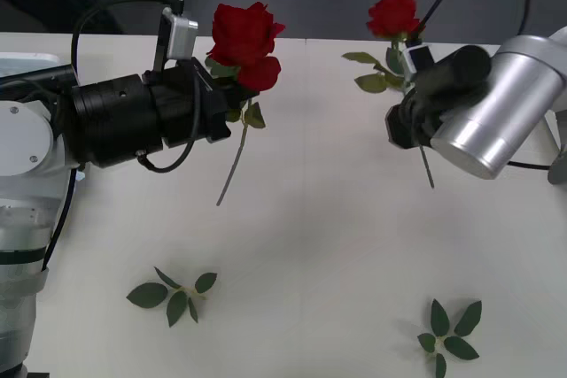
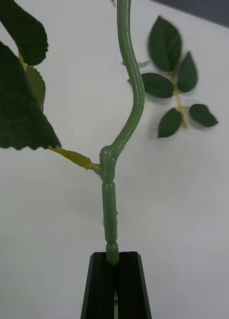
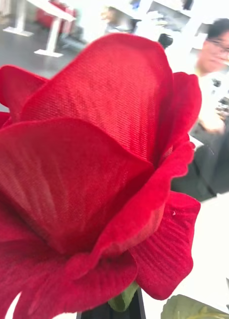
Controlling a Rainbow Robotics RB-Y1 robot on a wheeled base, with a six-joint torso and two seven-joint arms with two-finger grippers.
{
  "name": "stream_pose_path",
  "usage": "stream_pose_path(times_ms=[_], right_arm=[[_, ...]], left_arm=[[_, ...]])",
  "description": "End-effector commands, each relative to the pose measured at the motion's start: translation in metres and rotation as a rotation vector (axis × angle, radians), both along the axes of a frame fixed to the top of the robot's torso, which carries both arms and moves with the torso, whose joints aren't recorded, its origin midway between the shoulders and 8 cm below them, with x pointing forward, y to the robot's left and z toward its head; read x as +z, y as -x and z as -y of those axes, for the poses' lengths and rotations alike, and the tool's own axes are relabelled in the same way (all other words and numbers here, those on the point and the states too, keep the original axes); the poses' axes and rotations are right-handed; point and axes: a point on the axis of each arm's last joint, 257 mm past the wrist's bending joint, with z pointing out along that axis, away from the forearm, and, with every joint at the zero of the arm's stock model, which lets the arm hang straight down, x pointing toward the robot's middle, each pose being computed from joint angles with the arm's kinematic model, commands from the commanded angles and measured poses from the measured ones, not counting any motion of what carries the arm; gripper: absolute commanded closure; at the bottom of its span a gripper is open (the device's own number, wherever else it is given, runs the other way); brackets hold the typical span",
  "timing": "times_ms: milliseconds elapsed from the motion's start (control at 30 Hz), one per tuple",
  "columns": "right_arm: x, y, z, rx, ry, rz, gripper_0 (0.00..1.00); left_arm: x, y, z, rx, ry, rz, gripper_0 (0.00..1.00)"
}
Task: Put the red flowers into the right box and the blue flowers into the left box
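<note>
Two red flowers are held up above the white table. My left gripper is shut on the stem just under one rose, whose bloom looms close in the left wrist view; the stem hangs down toward the table. My right gripper is shut on the other rose's stem, its black fingers pressed together around it. That bloom stands above the gripper. A pale white rim at the far left may be the left box. The blue flowers and right box are out of view.
Two loose green leaf sprigs lie on the near part of the table, one front left and one front right, with a third farther back below the held stem. The table's far edge runs behind the roses.
</note>
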Motion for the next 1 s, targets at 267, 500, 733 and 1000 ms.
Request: stream_pose_path(times_ms=[267,500,733,1000], right_arm=[[0.106,-0.017,0.089,-0.171,0.004,0.172,1.0],[0.141,-0.015,0.171,-0.27,0.052,0.178,1.0],[0.163,-0.001,0.27,-0.319,0.164,0.136,1.0],[0.157,0.001,0.364,-0.307,0.252,0.153,1.0]], left_arm=[[0.025,0.083,-0.009,-0.306,-0.01,0.22,1.0],[0.038,0.129,-0.019,-0.461,0.051,0.275,1.0],[0.047,0.152,-0.007,-0.564,0.084,0.298,1.0],[0.063,0.167,0.016,-0.633,0.129,0.323,1.0]])
